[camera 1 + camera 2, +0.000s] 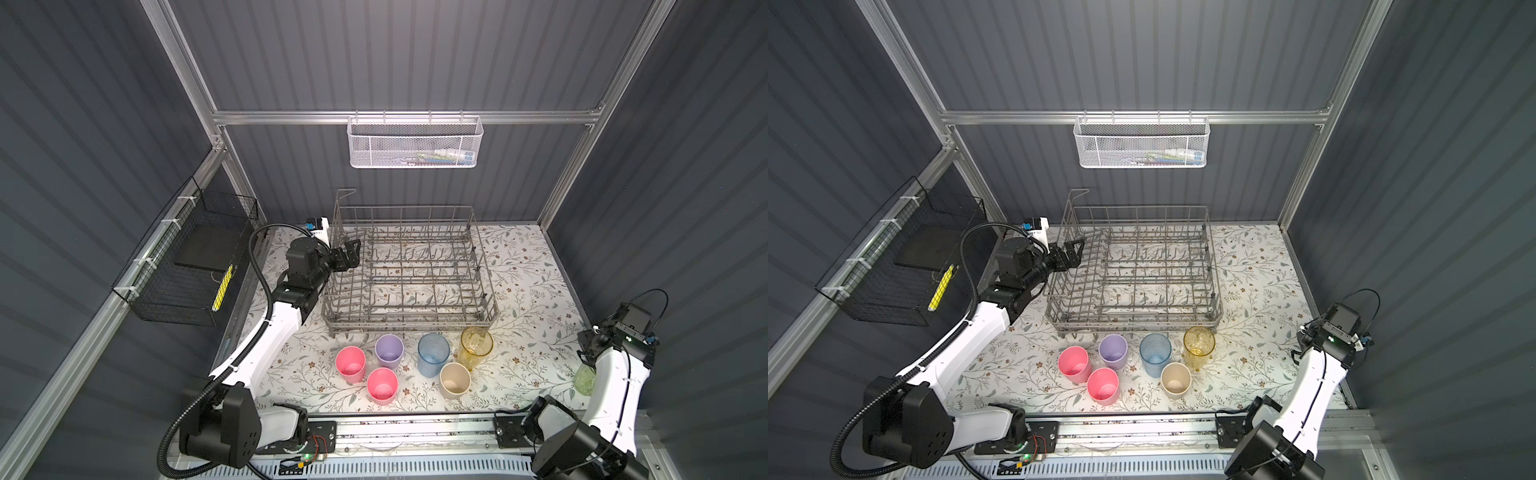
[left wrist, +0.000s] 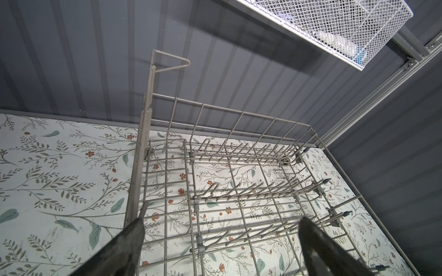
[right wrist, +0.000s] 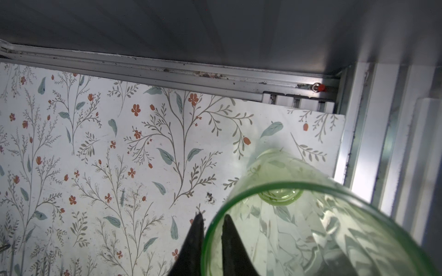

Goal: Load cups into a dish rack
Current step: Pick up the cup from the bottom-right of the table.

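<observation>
At the near right corner, the right gripper (image 3: 212, 218) pinches the rim of the pale green cup (image 3: 299, 229) (one finger inside, one outside). In a top view (image 1: 583, 380) the arm half hides this cup. Six more cups (image 1: 433, 355) stand before the dish rack (image 1: 409, 322). At its left wall the left gripper (image 2: 221, 227) gapes wide.

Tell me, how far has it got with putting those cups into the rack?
Done: nothing yet; the dish rack holds no cups. In hand: the right gripper pinches the rim of the pale green cup, one finger inside, one outside; the left gripper hovers open at the rack. Left: six cups on the table, two pink, lilac, blue, amber, beige.
</observation>
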`<move>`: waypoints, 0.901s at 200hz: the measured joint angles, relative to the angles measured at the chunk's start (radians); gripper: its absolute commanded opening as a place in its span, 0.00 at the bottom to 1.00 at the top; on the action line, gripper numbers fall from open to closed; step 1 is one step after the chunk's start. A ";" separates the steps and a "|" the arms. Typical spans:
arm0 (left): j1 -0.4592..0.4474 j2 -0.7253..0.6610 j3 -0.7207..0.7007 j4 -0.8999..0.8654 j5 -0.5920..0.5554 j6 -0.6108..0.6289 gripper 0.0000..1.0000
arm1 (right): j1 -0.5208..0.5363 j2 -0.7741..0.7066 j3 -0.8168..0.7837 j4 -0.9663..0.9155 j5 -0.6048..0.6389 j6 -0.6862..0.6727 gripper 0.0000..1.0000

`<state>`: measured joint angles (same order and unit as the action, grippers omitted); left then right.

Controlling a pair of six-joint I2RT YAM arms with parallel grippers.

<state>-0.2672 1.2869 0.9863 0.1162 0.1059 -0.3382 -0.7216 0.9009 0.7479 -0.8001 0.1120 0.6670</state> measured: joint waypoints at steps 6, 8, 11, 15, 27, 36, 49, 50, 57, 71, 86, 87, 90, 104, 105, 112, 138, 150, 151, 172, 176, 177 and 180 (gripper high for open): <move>0.000 0.000 0.000 0.001 0.000 0.000 1.00 | 0.000 -0.006 0.000 0.005 0.003 -0.002 0.06; 0.000 0.000 0.000 0.001 0.000 0.000 1.00 | -0.001 -0.008 0.001 0.007 0.005 -0.007 0.05; 0.000 0.000 0.000 0.001 0.000 0.000 1.00 | -0.001 -0.012 0.001 0.008 0.008 -0.004 0.04; 0.000 0.000 0.000 0.001 0.000 0.000 1.00 | -0.001 -0.017 0.003 0.008 0.009 -0.008 0.03; -0.001 0.000 0.000 0.001 0.000 0.000 1.00 | -0.002 -0.028 0.005 0.016 0.002 -0.013 0.00; -0.001 0.000 0.000 0.001 0.000 0.000 1.00 | -0.002 -0.034 0.005 0.017 -0.005 -0.013 0.00; -0.001 0.000 0.000 0.001 0.000 0.000 1.00 | -0.002 -0.037 0.005 0.017 -0.016 -0.014 0.00; -0.001 0.000 0.000 0.001 0.000 0.000 1.00 | -0.002 -0.037 0.005 0.016 -0.018 -0.014 0.00; -0.001 0.000 0.000 0.001 0.000 0.000 1.00 | -0.002 -0.042 0.005 0.016 -0.026 -0.016 0.00; -0.001 0.000 0.000 0.000 0.000 0.000 1.00 | 0.000 -0.058 0.005 0.010 -0.055 -0.016 0.00; -0.001 0.000 0.000 0.000 0.000 0.000 1.00 | 0.010 -0.085 0.006 -0.003 -0.083 -0.016 0.00; -0.001 0.000 0.000 0.000 0.000 0.000 1.00 | 0.012 -0.088 0.007 -0.005 -0.086 -0.016 0.00; -0.001 0.000 0.000 0.000 0.000 0.000 1.00 | 0.015 -0.094 0.009 -0.009 -0.090 -0.016 0.00; -0.001 0.000 0.000 -0.001 0.000 0.000 1.00 | 0.037 -0.121 0.035 -0.037 -0.107 -0.017 0.00; -0.001 0.000 0.000 -0.002 0.000 0.000 1.00 | 0.039 -0.123 0.037 -0.039 -0.108 -0.017 0.00; -0.001 0.000 0.000 -0.003 0.000 0.000 1.00 | 0.054 -0.135 0.058 -0.050 -0.113 -0.017 0.00; -0.005 0.000 0.004 -0.011 0.001 0.000 1.00 | 0.140 -0.185 0.162 -0.066 -0.118 -0.017 0.00; -0.008 0.000 0.013 -0.027 0.004 0.000 1.00 | 0.196 -0.202 0.206 -0.068 -0.118 -0.014 0.00; -0.009 0.000 0.014 -0.028 0.005 0.000 1.00 | 0.202 -0.204 0.211 -0.068 -0.118 -0.014 0.00; -0.016 0.000 0.038 -0.051 0.026 0.000 1.00 | 0.304 -0.222 0.275 -0.064 -0.140 -0.008 0.00; -0.018 0.000 0.043 -0.054 0.031 0.000 1.00 | 0.325 -0.223 0.288 -0.059 -0.151 -0.009 0.00; -0.019 0.000 0.045 -0.055 0.032 0.000 1.00 | 0.328 -0.222 0.290 -0.058 -0.153 -0.008 0.00; -0.021 0.000 0.048 -0.056 0.036 0.000 1.00 | 0.340 -0.222 0.297 -0.052 -0.162 -0.009 0.00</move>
<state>-0.2878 1.2869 1.0348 0.0597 0.1421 -0.3378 -0.3820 0.6785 1.0451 -0.8520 -0.0502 0.6582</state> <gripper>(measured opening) 0.999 0.086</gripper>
